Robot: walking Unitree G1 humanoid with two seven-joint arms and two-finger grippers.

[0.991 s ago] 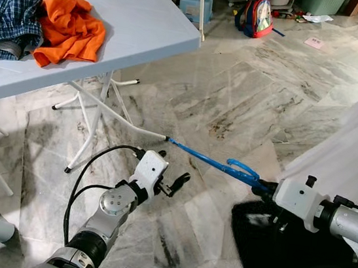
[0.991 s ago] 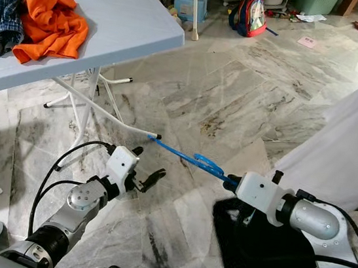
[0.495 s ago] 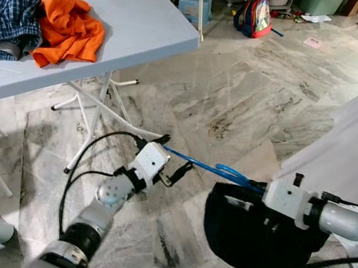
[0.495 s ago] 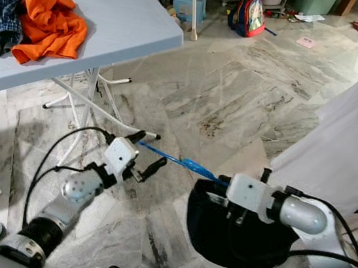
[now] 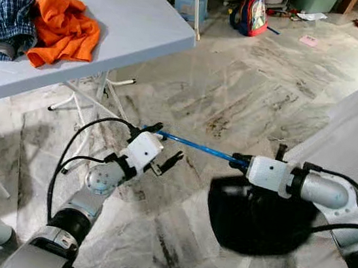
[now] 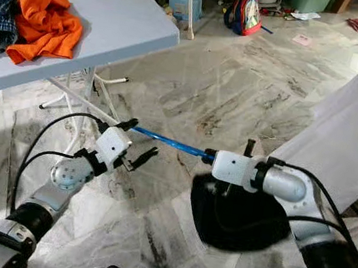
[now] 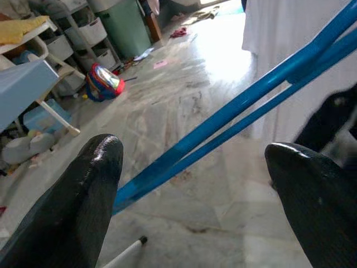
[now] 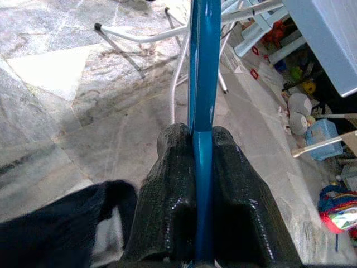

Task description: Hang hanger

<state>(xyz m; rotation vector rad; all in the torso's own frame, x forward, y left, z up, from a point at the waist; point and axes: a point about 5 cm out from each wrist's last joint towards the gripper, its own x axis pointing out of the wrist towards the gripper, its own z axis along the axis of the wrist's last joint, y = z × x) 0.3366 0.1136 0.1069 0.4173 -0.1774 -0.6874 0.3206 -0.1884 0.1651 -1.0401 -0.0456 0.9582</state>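
Observation:
A blue hanger [image 5: 197, 147] lies level above the marble floor, with a black garment [image 5: 254, 216] drooping from it. My right gripper [image 5: 236, 160] is shut on the hanger's bar; in the right wrist view both fingers [image 8: 173, 184] clamp the blue bar [image 8: 203, 84]. My left gripper [image 5: 163, 144] stands open at the hanger's far end. In the left wrist view the blue bars [image 7: 234, 117] run between its spread fingers [image 7: 89, 195], close to one of them; contact cannot be told.
A grey folding table [image 5: 115, 20] stands at the left with an orange cloth [image 5: 64, 26] and a plaid shirt [image 5: 9, 19] on it; its white legs [image 5: 91, 102] are near my left arm. A white garment [image 5: 357, 131] hangs at the right. A backpack [image 5: 249, 14] lies far back.
My right gripper has carried the hanger leftward, the black garment swinging with it. My left gripper has risen, and the hanger's end now sits between its open fingers.

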